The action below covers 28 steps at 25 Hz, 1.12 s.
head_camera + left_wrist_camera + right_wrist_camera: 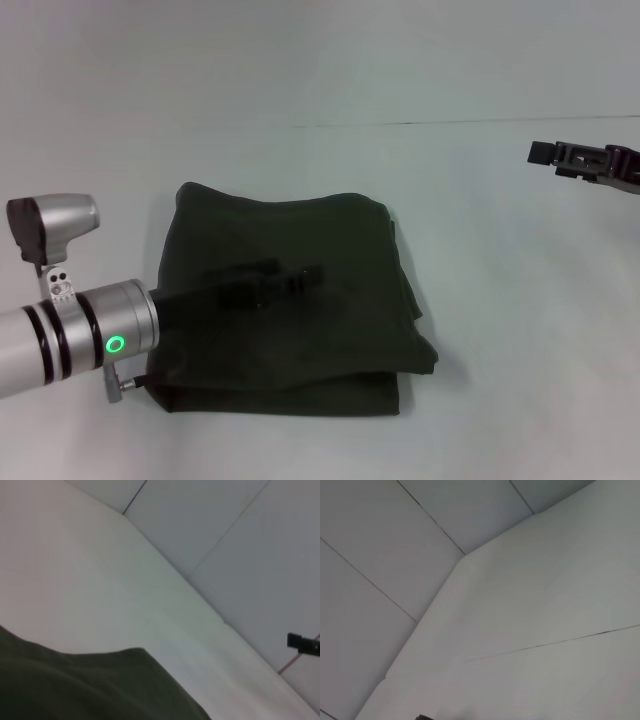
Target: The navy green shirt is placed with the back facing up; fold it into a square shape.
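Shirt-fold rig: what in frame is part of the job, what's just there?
In the job:
- navy green shirt, already folded into a rough square on the table
- left claw, over the middle of the shirt

Just there:
- right claw, off to the right, away from the shirt
- white table; nothing else lies on it

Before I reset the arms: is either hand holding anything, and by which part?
The right hand hangs off to the side, holding nothing. The left hand is over the folded navy green shirt; it is open and holds nothing.
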Each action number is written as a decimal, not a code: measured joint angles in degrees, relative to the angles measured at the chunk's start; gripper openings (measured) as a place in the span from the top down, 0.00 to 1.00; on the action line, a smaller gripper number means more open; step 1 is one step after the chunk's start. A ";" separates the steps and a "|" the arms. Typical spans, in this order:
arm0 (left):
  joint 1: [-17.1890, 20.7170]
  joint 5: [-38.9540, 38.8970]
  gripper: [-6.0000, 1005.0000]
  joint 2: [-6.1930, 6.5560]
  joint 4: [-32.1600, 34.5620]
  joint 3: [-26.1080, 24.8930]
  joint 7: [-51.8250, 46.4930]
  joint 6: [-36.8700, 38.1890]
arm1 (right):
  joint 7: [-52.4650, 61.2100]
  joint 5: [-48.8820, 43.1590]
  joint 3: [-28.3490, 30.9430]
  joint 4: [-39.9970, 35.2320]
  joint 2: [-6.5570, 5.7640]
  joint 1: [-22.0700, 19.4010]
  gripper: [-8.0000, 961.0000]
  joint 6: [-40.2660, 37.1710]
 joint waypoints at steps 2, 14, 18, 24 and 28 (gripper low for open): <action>-0.32 0.11 0.07 0.00 -0.01 0.63 -0.08 -0.41 | 0.10 -0.01 -0.01 0.00 0.00 0.09 0.10 -0.01; -0.56 0.94 0.07 0.57 1.40 -0.23 -0.53 5.87 | -0.10 -0.03 -0.05 0.04 0.00 0.07 0.10 -0.06; -1.29 0.83 0.07 -0.05 0.84 -0.74 -0.12 3.99 | -0.26 0.00 -0.04 0.26 0.00 0.04 0.10 -0.03; -4.64 1.05 0.07 -0.42 -3.94 -0.36 0.53 -3.58 | -0.33 -0.05 -0.04 0.12 0.30 -0.04 0.10 0.01; -5.62 0.88 0.07 -0.45 -5.08 -0.02 1.52 -3.85 | -0.35 -0.05 -0.05 0.10 0.40 -0.14 0.10 0.04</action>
